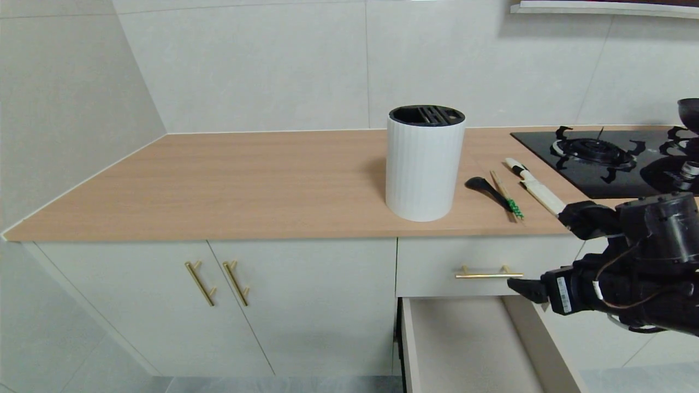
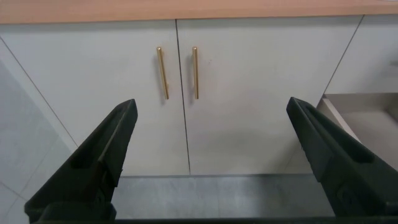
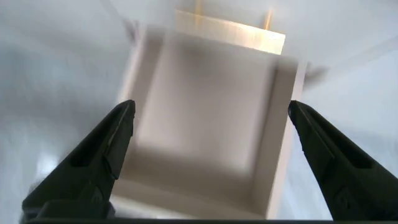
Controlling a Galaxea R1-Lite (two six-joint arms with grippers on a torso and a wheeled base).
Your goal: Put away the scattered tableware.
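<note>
- Wooden tabletop [image 1: 246,180] runs along a tiled wall, with a black hob [image 1: 600,158] set into its right end
- A white ribbed holder [image 1: 423,169] with a black slotted top stands upright on the tabletop, right of the middle and near the front edge
- Three pieces of tableware lie on the tabletop between the holder and the hob: a black spoon [image 1: 483,186] nearest the holder, chopsticks [image 1: 505,195] just beside it, and a white knife [image 1: 535,185] nearest the hob
- The spoon's handle and the chopsticks run close together toward the front edge; I cannot tell if they touch
- Under this end of the tabletop a shallow drawer front with a gold handle [image 1: 489,274] is closed, and below it a pale drawer [image 1: 464,344] stands pulled out
- The right gripper [image 1: 551,254] hangs in front of the tabletop's edge over the right side of the open drawer, fingers spread wide and holding nothing
- Its upper finger overlaps the knife's near end in the head view; contact cannot be told
- The left gripper [image 2: 208,162] is low, facing two white cabinet doors [image 2: 249,112] with gold handles, fingers spread wide and holding nothing
</note>
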